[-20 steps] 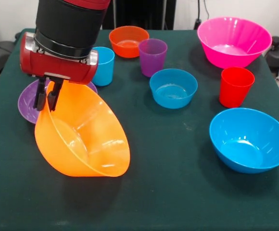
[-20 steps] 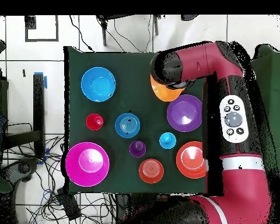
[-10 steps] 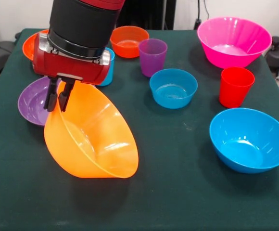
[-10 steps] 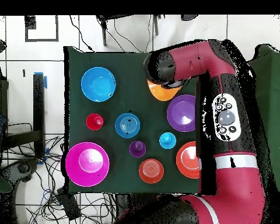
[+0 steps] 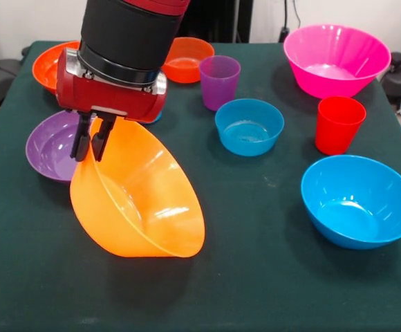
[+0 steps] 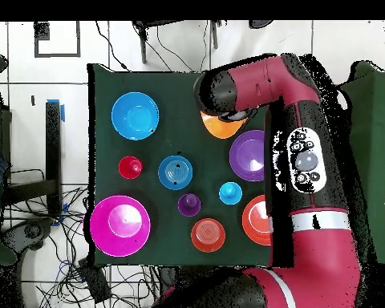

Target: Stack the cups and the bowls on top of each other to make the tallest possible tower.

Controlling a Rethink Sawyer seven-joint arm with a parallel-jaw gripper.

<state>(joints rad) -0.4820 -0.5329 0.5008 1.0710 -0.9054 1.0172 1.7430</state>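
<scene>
The jaws pinch the rim of the large orange bowl [image 5: 140,194] — it hangs steeply tilted, mouth toward the near right, just right of the purple bowl [image 5: 50,145] on the tabletop [image 5: 256,277].

The large orange bowl [image 5: 142,197], tilted in the gripper at about 8 o'clock above the table, is smooth glossy plastic with bright highlights inside, as are the large blue bowl [image 5: 359,200] at 4 o'clock and the pink bowl [image 5: 336,59] at 1 o'clock. The purple cup [image 5: 219,81] near 12 o'clock looks like translucent plastic, while the red cup [image 5: 338,124] at 3 o'clock is opaque and shiny. All but the held orange bowl rest on a matt dark green cloth [image 5: 256,277], and the arm's red casing [image 5: 110,93] has a hard, slightly glossy finish.
</scene>
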